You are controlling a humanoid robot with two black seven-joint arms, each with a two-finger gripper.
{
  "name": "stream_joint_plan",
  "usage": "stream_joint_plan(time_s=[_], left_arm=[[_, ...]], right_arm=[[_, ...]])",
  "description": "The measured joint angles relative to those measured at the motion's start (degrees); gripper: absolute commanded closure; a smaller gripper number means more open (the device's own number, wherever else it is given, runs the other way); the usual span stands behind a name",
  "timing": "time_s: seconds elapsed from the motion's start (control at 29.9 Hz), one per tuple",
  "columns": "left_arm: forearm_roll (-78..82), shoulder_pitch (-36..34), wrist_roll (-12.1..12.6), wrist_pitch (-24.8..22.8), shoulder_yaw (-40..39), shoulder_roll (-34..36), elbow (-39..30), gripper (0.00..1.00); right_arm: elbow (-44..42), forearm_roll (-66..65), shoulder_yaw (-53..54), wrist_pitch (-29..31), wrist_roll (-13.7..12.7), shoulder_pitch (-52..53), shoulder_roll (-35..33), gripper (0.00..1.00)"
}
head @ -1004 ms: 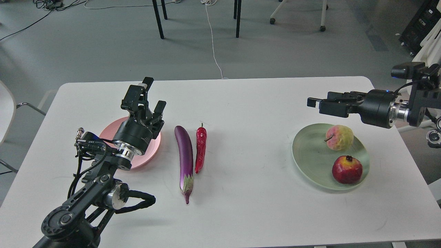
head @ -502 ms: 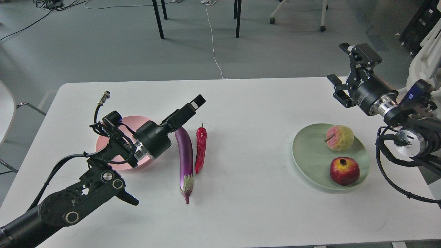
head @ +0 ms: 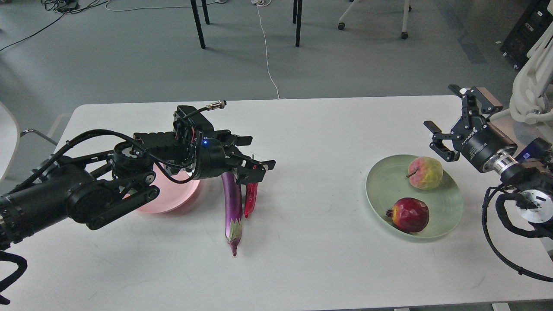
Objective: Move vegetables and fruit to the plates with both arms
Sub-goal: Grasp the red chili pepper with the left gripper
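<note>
On the white counter (head: pixel 302 242), peach (head: pixel 425 172) and pomegranate (head: pixel 410 214) sit on the green plate (head: pixel 380 190); eggplant (head: pixel 232 203) and chili (head: pixel 249 199) remain beside the empty pink plate (head: pixel 173 196). Left claw (head: pixel 255 157) and right claw (head: pixel 453 119) gape wide, empty.

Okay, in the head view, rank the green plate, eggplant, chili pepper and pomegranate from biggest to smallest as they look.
1. Green plate
2. Eggplant, upper end hidden under the left gripper
3. Pomegranate
4. Chili pepper, upper end also hidden under the gripper
</note>
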Motion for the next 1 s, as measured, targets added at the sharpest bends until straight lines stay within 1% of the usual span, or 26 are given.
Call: stream_joint_plan(time_s=[0.13,0.27,0.33,0.64,1.0], left_arm=[[0.20,-3.05,2.56,-4.44,2.55,-2.04,2.09,0.06],[0.20,-4.80,3.99,-8.44,3.66,-4.95,4.12,0.06],[0.21,-5.32,4.35,-9.55,4.42,-6.44,5.94,0.06],[0.06,-5.44,4.56,-11.11,5.87,-11.07,13.11,0.06],[-0.02,-4.85,4.59,-11.57,5.90,-13.89,16.75,0.06]], right_arm=[[0.00,-0.25,0.04,-0.04,0.00,-0.01,-0.29,0.01],[0.01,-0.54,-0.03,-0.05,0.01,-0.08,-0.32,0.01],[0.00,-0.63,-0.12,-0.09,0.01,-0.16,-0.32,0.01],[0.03,-0.78,-0.17,-0.07,0.01,-0.54,-0.32,0.01],[0.08,-1.46,-0.28,-0.04,0.01,-1.36,-0.38,0.01]])
